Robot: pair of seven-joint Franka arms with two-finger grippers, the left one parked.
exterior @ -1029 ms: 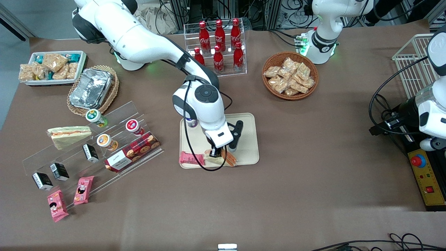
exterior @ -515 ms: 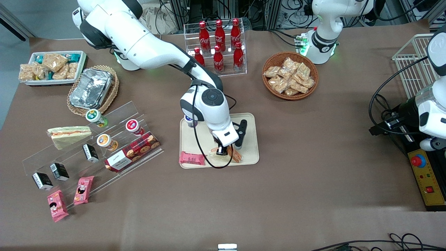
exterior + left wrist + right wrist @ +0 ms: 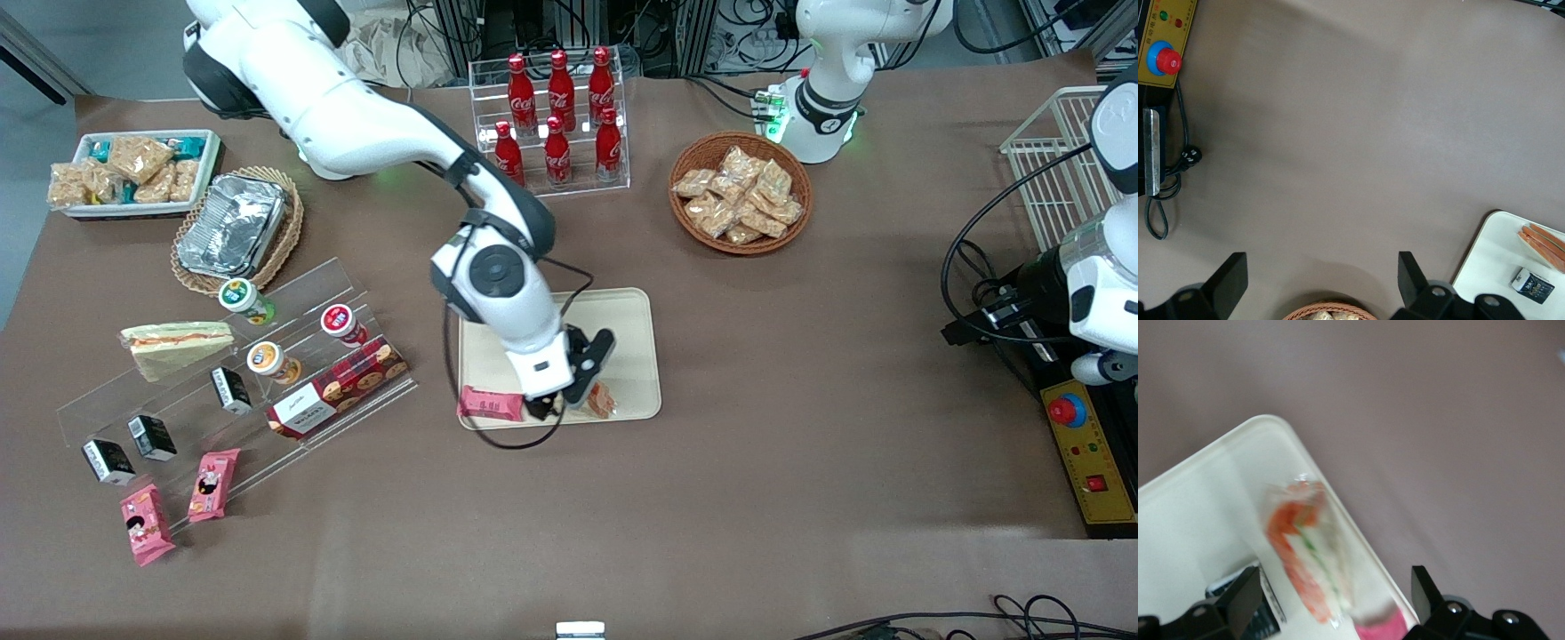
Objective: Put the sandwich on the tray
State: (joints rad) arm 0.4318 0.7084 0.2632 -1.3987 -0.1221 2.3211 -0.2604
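Note:
The sandwich (image 3: pixel 601 400), a wrapped wedge with an orange-red and green stripe, lies on the cream tray (image 3: pixel 627 316) close to the rim nearest the front camera. It also shows in the right wrist view (image 3: pixel 1305 550) and the left wrist view (image 3: pixel 1542 240). My right gripper (image 3: pixel 553 406) hangs open well above the tray (image 3: pixel 1198 513), with its fingers (image 3: pixel 1243 599) wide apart and holding nothing. A second, alike sandwich (image 3: pixel 178 343) lies on the clear acrylic stand toward the working arm's end.
On the tray lie a pink snack bar (image 3: pixel 489 404) and a small black carton (image 3: pixel 1531 285) beside the sandwich. A cola bottle rack (image 3: pixel 558 116) and a snack basket (image 3: pixel 740 191) stand farther from the front camera. The acrylic stand (image 3: pixel 240 373) holds cups and boxes.
The sandwich that sat between the fingers now lies free on the tray. The gripper has opened and turned.

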